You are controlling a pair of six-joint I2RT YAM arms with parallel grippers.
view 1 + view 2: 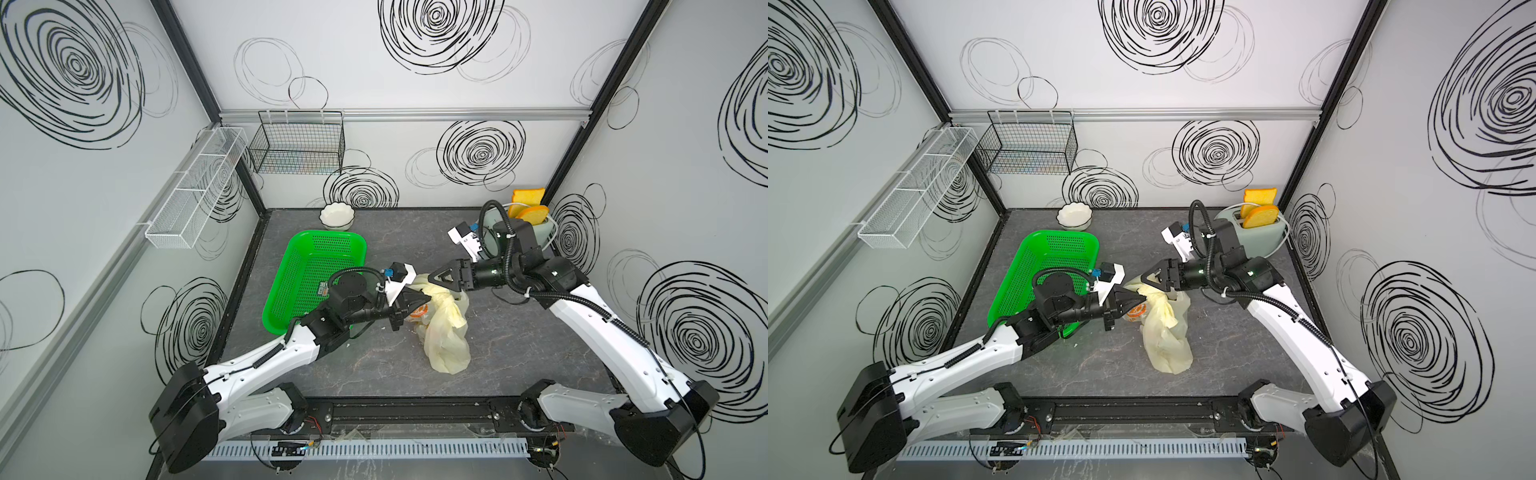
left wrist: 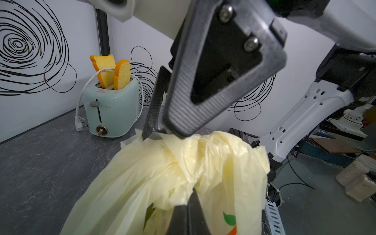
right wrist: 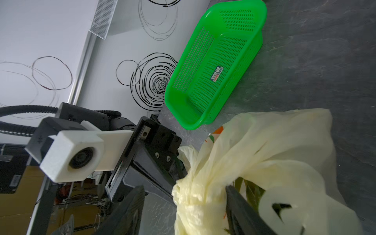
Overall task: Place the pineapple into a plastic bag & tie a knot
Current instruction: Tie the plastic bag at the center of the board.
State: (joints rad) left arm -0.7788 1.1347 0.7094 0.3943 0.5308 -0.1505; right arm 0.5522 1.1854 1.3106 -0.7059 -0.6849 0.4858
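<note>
The plastic bag [image 1: 449, 332] lies mid-bench [image 1: 519, 353], right of the green basket [image 1: 316, 266], its bunched handles [image 3: 189, 199] pinched in the closed left end effector [image 1: 426, 299], likely to hold the twist taut, while the right end effector [image 1: 431, 277] gapes around them, gripping nothing.

Pineapple [image 3: 251, 193]: only dull green leaves show through plastic bag [image 3: 264, 146]; rest hidden.
Left claw [image 2: 193, 193]: tips tucked under bag fold, base cut off by frame edge.
Right claw [image 1: 431, 277]: fingers [image 3: 242, 213] cut off by frame edge in right wrist view.
Knot [image 3: 189, 201]: bunched twist, cannot tell whether tied.
Green basket [image 3: 203, 114]: label print too small to read.
</note>
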